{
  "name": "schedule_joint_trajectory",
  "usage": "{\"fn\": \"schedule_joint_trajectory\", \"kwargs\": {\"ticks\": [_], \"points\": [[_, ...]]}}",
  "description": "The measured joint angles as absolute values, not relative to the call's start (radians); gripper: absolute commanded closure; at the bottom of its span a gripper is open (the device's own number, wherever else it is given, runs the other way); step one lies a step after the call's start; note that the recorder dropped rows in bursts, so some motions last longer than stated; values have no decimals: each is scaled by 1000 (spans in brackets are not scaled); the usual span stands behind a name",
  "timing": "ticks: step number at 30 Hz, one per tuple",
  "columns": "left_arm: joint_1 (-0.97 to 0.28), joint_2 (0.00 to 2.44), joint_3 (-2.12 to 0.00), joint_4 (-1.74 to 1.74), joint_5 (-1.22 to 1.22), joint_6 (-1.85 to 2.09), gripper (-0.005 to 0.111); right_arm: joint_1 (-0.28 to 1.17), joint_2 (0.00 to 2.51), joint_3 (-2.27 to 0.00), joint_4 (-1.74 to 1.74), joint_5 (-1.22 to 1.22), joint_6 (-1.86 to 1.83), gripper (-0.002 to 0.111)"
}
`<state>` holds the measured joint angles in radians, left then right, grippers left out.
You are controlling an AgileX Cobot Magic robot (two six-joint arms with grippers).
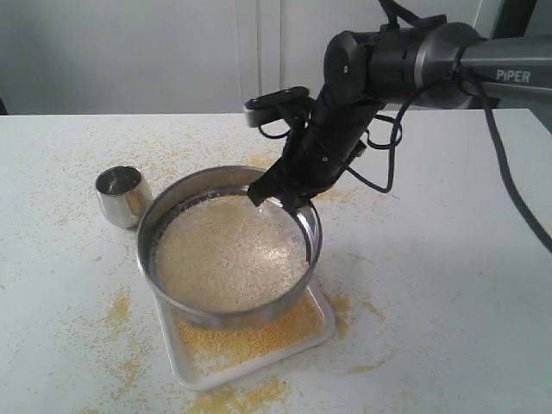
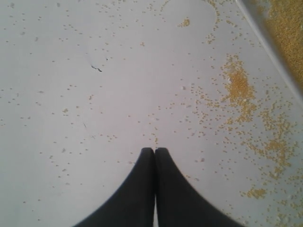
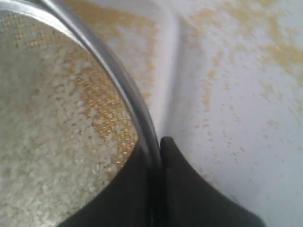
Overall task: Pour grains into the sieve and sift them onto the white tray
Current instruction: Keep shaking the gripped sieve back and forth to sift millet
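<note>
Far rim of sieve point(image 1: 226, 316) pinched by right pincer point(image 1: 289, 195); sieve directly over white tray point(image 1: 200, 379), apparently lifted; left pincer point(image 2: 155, 153) closed, empty.

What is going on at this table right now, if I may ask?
The right gripper is shut on the rim of the sieve, holding it over the white tray. Pale granules lie on the mesh, and yellow meal lies on the tray below. The steel cup stands beside the sieve, apparently empty. The left gripper is shut on nothing, above the grain-strewn table.
</note>
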<state>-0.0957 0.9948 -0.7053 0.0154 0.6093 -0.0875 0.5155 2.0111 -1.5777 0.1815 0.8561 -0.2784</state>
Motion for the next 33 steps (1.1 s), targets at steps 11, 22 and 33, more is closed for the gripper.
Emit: {"fn": "schedule_joint_trajectory", "kwargs": {"ticks": [11, 22, 33], "points": [[-96, 995, -705, 15, 609, -87, 106, 537, 2015, -1573, 81, 867, -91, 108], [-96, 995, -705, 15, 609, -87, 106, 488, 2014, -1580, 285, 850, -199, 108], [-96, 995, -705, 15, 609, -87, 106, 523, 1994, -1581, 216, 903, -395, 108]]}}
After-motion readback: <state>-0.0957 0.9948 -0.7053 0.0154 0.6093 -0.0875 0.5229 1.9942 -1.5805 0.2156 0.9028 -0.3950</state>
